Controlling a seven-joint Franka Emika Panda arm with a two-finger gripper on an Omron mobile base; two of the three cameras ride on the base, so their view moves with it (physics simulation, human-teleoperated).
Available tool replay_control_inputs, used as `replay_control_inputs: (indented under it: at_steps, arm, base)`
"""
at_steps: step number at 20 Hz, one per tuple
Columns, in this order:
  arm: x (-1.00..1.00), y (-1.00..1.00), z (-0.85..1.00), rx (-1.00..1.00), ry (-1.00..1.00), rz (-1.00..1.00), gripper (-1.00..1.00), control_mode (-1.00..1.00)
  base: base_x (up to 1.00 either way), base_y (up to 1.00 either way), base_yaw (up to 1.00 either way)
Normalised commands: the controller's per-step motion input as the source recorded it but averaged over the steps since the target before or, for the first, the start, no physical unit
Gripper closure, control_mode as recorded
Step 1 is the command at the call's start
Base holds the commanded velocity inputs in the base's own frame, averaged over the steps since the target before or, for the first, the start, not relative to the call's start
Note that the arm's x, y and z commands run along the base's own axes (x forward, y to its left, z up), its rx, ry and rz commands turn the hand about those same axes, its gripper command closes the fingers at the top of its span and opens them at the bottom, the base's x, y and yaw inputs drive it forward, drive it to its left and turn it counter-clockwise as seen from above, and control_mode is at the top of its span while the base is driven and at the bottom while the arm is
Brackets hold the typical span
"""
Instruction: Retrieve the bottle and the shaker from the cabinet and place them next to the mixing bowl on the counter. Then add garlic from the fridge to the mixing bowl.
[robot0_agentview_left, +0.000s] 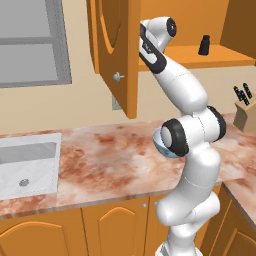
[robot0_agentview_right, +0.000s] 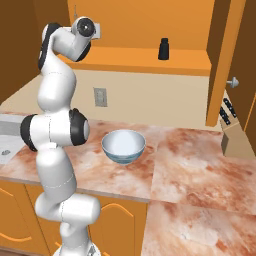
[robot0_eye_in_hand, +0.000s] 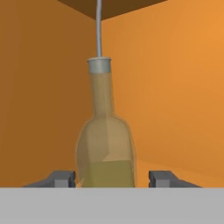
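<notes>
So over at 9 o'clock in the left base view there's the pale grey sink (robot0_agentview_left: 30, 165) sunk into the reddish marble counter (robot0_agentview_left: 105, 160), and above it the open orange wooden cabinet door (robot0_agentview_left: 116, 50). The white robot arm (robot0_agentview_left: 192, 150) climbs from the lower right and reaches up into the cabinet around 12 o'clock. Tucked behind its elbow is the round white and blue mixing bowl (robot0_agentview_right: 123, 145), easier to see dead centre in the right base view, sitting on the counter. The small dark shaker (robot0_agentview_right: 163, 49) stands upright on the cabinet shelf (robot0_agentview_right: 150, 60) at about 1 o'clock, well apart from the arm. Far right, at 3 o'clock, is a wooden knife block (robot0_agentview_right: 235, 135) with black handles. In the hand view, the tall translucent olive glass bottle (robot0_eye_in_hand: 105, 144) with a grey cap stands upright in the cabinet corner, right between the gripper (robot0_eye_in_hand: 111, 178) fingertips; the left one looks right against the glass, the right one shows a gap, so can't tell if it's actually clamped.
</notes>
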Motion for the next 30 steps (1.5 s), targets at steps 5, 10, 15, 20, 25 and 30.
replay_control_inputs:
  at_steps: [5,10,15,20,25,30]
  arm:
    - [0.0,0.0,0.0,0.0,0.0,0.0,1.0,-1.0]
    - [-0.04,0.0,0.0,0.0,-0.01,0.0,1.0,-1.0]
    - [-0.51,-0.2,-0.03,0.0,-0.24,0.0,1.0,-1.0]
    - [-0.64,-0.39,-0.33,0.0,-0.18,0.0,1.0,-1.0]
    - [-0.78,-0.54,-0.04,0.0,-0.05,0.0,1.0,-1.0]
    - [-0.95,-0.47,0.07,0.0,0.0,0.0,1.0,-1.0]
  base:
    - [0.0,0.0,0.0]
    - [0.0,0.0,0.0]
    - [0.0,0.0,0.0]
    - [0.0,0.0,0.0]
    - [0.0,0.0,0.0]
    - [0.0,0.0,0.0]
